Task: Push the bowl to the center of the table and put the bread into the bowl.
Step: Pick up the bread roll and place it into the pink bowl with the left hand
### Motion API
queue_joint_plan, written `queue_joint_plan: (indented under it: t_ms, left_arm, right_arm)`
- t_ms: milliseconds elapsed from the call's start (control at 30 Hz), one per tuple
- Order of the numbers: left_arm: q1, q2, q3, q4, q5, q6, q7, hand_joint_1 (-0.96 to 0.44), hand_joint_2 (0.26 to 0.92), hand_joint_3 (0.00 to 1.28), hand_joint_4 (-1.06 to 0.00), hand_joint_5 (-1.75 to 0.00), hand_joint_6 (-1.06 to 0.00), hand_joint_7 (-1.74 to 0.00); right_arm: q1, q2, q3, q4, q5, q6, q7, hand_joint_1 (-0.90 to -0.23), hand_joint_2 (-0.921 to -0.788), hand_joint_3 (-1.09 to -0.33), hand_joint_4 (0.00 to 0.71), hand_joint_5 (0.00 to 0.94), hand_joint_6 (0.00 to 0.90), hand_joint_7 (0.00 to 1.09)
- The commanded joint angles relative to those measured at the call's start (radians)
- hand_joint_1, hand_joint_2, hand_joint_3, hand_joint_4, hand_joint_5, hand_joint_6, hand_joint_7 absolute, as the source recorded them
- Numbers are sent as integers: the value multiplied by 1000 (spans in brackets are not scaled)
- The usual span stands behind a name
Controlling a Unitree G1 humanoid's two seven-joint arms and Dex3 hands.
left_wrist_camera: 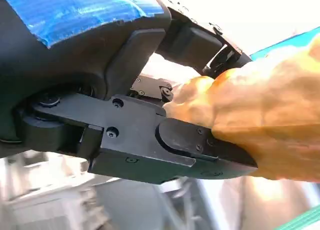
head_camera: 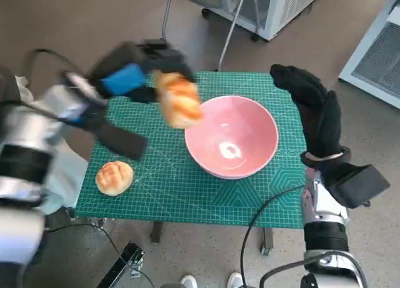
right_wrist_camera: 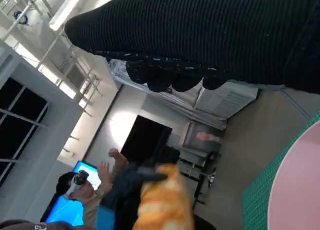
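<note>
A pink bowl stands near the middle of the green mat, a little to the right. My left hand grips a golden bread roll in the air, just over the bowl's left rim; it is blurred. In the left wrist view the black fingers clamp the roll. A second roll lies at the mat's front left. My gloved right hand is raised at the bowl's right side, holding nothing. The right wrist view shows the glove, the bowl's rim and the held roll.
The mat covers a small table whose front edge drops to the floor. A cable hangs in front on the right. White cabinets and a chair frame stand behind. A person sits in the right wrist view.
</note>
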Motion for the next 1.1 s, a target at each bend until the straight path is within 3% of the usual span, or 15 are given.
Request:
queue_joint_plan:
  t_ms: [33, 233, 600, 767, 800, 833, 933, 1033, 1100]
  left_arm:
    - [-43, -88, -35, 73, 20, 20, 0, -1, 921, 111, -570, -1139, -655, -1281]
    - [-63, -191, -67, 170, 12, 33, -31, -2, 921, 148, -527, -1197, -613, -1316]
    - [-77, -295, -119, 269, 21, 89, -110, -2, 920, 123, -575, -1151, -619, -1311]
    - [-68, -321, -96, 302, -35, 112, -219, -2, 921, 133, -582, -1197, -582, -1293]
    - [-64, -325, -84, 306, -52, 116, -250, -10, 917, 145, -504, -944, -490, -1054]
    - [-59, -328, -71, 307, -74, 126, -295, -15, 918, 143, -499, -696, -465, -836]
    - [-51, -332, -46, 302, -118, 151, -397, -33, 920, 130, -278, -239, -305, -435]
    - [-45, -330, -23, 291, -159, 166, -486, -62, 921, 120, -123, -78, -210, -276]
    - [-42, -322, -17, 273, -173, 168, -517, -96, 921, 114, -77, -36, -188, -228]
  right_arm:
    - [8, -1, -3, 13, 9, 15, 10, -390, -867, -668, 465, 7, 141, 880]
    - [13, -1, -7, 6, 13, 7, 11, -386, -848, -705, 465, 7, 140, 882]
    - [29, -18, -21, -8, 7, -9, -3, -381, -831, -735, 474, 12, 147, 883]
    - [32, -22, -31, -4, 4, -14, -10, -381, -826, -743, 485, 17, 173, 880]
    - [33, -21, -32, -5, 3, -15, -12, -381, -824, -745, 487, 18, 179, 875]
    - [35, -20, -32, -8, -1, -16, -16, -380, -823, -746, 488, 18, 184, 871]
    - [40, -18, -31, -16, -5, -16, -22, -381, -822, -748, 489, 19, 190, 865]
    - [42, -19, -31, -22, -5, -14, -26, -385, -823, -745, 484, 16, 189, 861]
    - [41, -20, -31, -23, -2, -10, -25, -387, -826, -740, 477, 12, 182, 857]
